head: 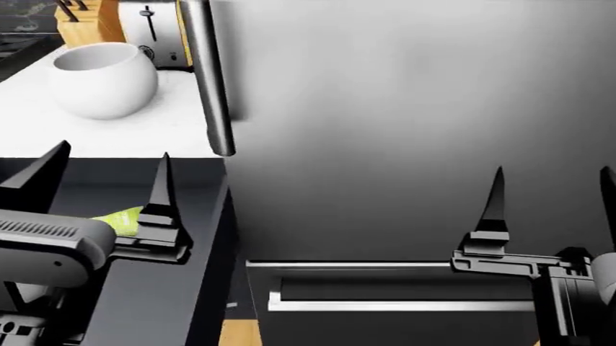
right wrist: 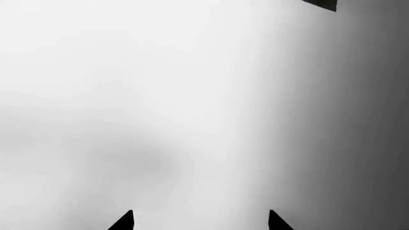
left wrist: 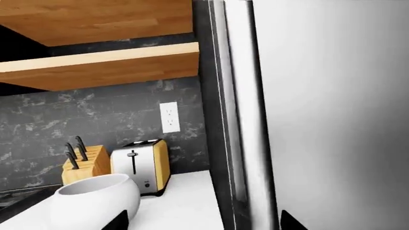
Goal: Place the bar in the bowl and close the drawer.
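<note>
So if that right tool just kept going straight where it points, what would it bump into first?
Most likely the big steel fridge door: the right tool, open, faces its blank surface with nothing visible between, though depth is unclear.

A steel fridge [head: 414, 130] stands beside a white counter [head: 144, 133], grey marbled backsplash [left wrist: 96, 120] and wooden shelves [left wrist: 96, 67] behind.

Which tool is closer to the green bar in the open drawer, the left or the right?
Left. The left tool is open near the bar in the head view, but points ahead toward the counter and fridge edge; the right tool is far off, facing the fridge.
</note>
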`<state>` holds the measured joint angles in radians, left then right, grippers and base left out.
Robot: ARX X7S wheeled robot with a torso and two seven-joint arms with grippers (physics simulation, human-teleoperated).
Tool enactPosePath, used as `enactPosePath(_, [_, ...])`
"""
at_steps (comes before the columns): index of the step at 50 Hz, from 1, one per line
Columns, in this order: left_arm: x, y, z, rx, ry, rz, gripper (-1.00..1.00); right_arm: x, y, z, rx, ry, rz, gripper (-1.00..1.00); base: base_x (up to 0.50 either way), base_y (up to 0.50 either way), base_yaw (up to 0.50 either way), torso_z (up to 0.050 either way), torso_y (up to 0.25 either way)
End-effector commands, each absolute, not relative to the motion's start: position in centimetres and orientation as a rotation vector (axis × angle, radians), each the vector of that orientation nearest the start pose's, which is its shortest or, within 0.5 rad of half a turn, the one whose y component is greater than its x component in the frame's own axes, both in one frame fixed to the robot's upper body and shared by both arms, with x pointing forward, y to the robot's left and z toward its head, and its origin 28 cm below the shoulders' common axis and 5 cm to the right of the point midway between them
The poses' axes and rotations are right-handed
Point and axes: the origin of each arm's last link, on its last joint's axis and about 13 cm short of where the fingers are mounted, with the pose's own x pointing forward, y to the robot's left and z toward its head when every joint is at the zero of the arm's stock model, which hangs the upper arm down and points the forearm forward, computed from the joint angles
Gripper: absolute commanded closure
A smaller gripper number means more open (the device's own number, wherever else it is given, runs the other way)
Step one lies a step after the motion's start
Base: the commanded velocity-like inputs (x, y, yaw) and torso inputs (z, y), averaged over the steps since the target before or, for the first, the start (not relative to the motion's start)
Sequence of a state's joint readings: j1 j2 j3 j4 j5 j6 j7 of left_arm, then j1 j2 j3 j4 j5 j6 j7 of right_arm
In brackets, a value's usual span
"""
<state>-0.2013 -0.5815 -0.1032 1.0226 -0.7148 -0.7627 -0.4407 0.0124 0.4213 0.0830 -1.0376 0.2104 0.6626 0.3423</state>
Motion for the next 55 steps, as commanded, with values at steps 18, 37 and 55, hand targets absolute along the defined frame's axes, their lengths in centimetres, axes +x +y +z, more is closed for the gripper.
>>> enactPosePath(18, [16.55, 24.81, 20.57, 0.112, -0.359, -0.047, -1.00, 15.52, -14.19, 18.45, -0.236, -0.424, -0.188, -1.00, 0.00, 0.50, 0.00, 0.050, 0.000])
enactPosePath(37, [16.62, 24.85, 20.60, 0.114, -0.361, -0.044, -1.00, 15.52, -14.14, 18.68, -0.238, -0.434, -0.189, -1.00, 0.00, 0.50, 0.00, 0.050, 0.000])
enactPosePath(55, [16.50, 24.88, 20.89, 0.105, -0.382, -0.053, -1.00, 15.64, -14.37, 19.18, -0.210, -0.420, -0.186, -1.00, 0.00, 0.36, 0.00, 0.036, 0.000])
